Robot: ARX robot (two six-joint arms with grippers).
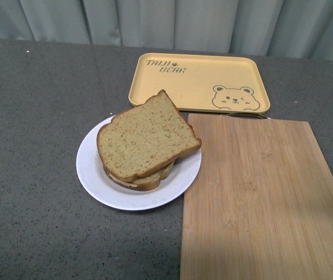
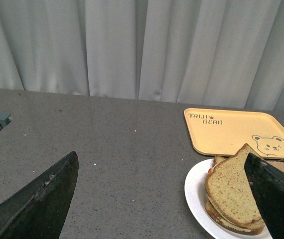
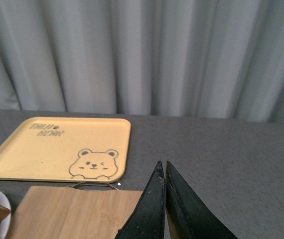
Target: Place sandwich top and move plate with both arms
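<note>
A grey speckled counter (image 1: 38, 116) fills the scene, backed by a pale pleated curtain (image 3: 142, 50). On the robot's right side of it lies a long bamboo board (image 1: 260, 198), running from the near edge of the front view toward a yellow bear-printed tray (image 1: 196, 81), whose near rim sits just beside the board's far end. The round white plate (image 1: 90, 169) rests on the counter, touching or just beside the board's left edge and just in front of the tray's near left corner. The sandwich top (image 1: 146, 137) lies flat on the stack on the plate, turned a little askew, so that the lower slice (image 1: 146, 182) peeks out at its near edge.

Neither arm shows in the front view. In its own wrist view the left tool (image 2: 161, 155) hangs over bare counter to the left of the plate, released, its two dark fingers spread wide with nothing between them; one finger cuts across the plate and bread in that picture. The right tool (image 3: 163, 163) is clenched, its pointed tips pressed together and gripping nothing, aimed toward the curtain near the board's far end.
</note>
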